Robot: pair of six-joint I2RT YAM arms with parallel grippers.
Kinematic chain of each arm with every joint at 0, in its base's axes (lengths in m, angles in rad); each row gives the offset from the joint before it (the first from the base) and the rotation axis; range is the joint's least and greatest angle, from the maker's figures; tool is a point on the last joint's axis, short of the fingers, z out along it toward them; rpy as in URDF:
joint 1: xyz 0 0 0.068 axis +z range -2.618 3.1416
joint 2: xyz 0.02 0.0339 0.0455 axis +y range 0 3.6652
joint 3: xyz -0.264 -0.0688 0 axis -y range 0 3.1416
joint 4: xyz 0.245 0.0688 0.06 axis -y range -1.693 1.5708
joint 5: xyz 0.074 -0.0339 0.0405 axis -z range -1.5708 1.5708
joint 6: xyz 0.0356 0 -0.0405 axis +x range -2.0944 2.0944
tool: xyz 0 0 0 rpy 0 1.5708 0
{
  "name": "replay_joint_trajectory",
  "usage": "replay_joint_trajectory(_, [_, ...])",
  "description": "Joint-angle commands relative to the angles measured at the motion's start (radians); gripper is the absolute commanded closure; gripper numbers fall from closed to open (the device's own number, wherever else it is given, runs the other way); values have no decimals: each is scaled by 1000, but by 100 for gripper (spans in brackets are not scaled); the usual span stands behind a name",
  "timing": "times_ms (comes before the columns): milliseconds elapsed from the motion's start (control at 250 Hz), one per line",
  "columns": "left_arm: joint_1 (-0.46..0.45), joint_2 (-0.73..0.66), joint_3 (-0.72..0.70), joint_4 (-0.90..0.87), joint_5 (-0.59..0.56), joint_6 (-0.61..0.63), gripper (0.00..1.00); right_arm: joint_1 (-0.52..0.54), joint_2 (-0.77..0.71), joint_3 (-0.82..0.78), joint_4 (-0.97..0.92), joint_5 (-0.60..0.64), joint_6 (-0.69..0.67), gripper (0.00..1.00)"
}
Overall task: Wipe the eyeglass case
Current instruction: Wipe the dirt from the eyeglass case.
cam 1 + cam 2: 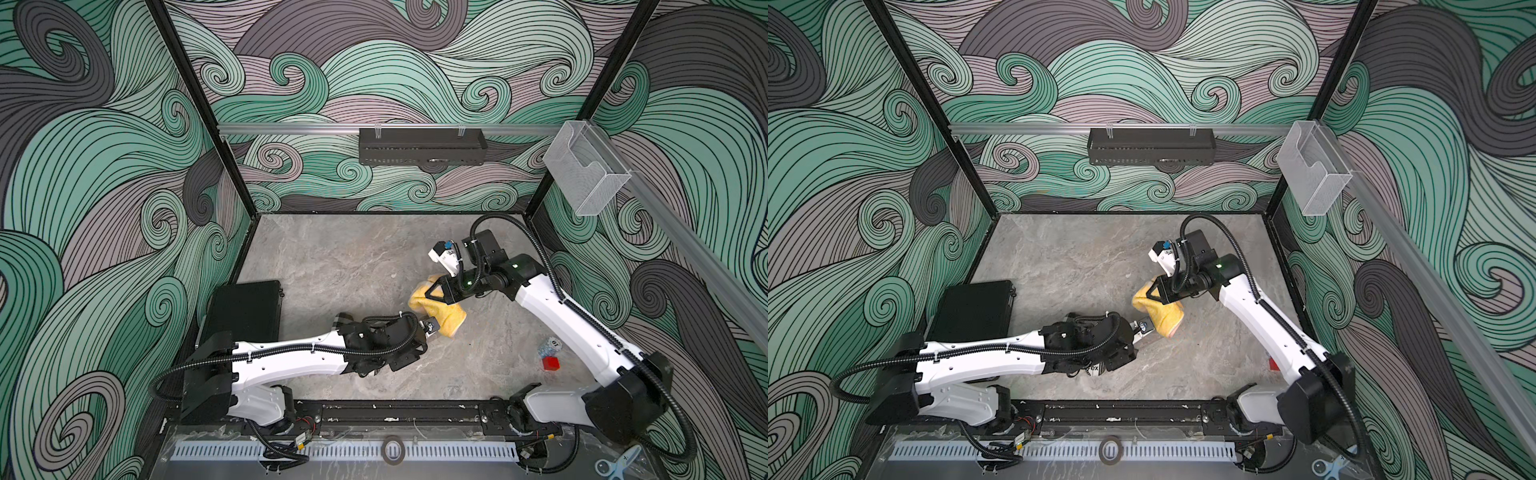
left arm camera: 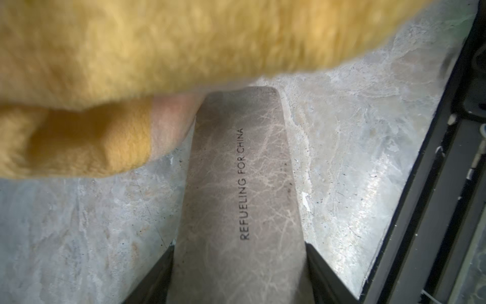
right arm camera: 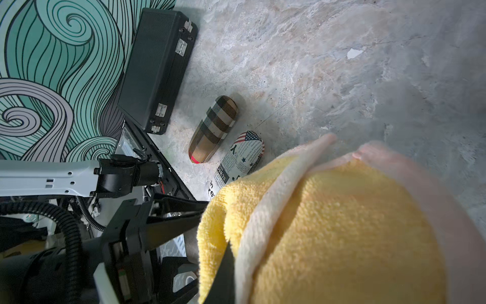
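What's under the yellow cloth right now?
Far end of the grey eyeglass case, held in the left gripper. The cloth, pinched by the right gripper, hides whether they touch.

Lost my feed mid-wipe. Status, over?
Left gripper: jaws shut on eyeglass case. Right gripper: jaws shut on yellow cloth, covering case's far end. Plaid case, newsprint case lie aside.

The cloth [image 3: 342, 223] is fluffy yellow terry with a pale pink hem. The grey case [image 2: 236, 197] looks like matt leather, veined with pale cracks and printed with black lettering. The table [image 1: 353, 257] is stone-patterned, grey and faintly glossy. The black box [image 3: 150, 71] is finely ribbed and matt, with bright metal latches. The plaid case [image 3: 213, 129] looks like matt woven fabric.
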Motion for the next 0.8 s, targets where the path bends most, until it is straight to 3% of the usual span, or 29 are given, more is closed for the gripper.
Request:
replay_joint_trajectory(0, [-34, 19, 64, 1, -120, 79, 47, 35, 64, 49, -18, -91, -47, 100])
replay_joint_trajectory(212, [-81, 66, 89, -11, -218, 112, 47, 63, 153, 50, -39, -101, -69, 100])
replay_joint_trajectory(499, [-109, 80, 80, -13, -280, 107, 48, 49, 178, -42, -69, 277, -35, 100])
replay_joint_trajectory(575, [-109, 77, 71, -9, -285, 101, 47, 47, 184, -51, -66, 327, -13, 100])
replay_joint_trajectory(623, [-108, 73, 68, -9, -286, 96, 47, 47, 184, -51, -51, 281, -10, 100])
replay_joint_trajectory(727, [-110, 60, 63, 1, -275, 89, 48, 54, 166, -62, 54, 3, -5, 100])
replay_joint_trajectory(795, [-110, 57, 59, 3, -275, 89, 48, 75, 167, -43, 85, -108, -4, 100])
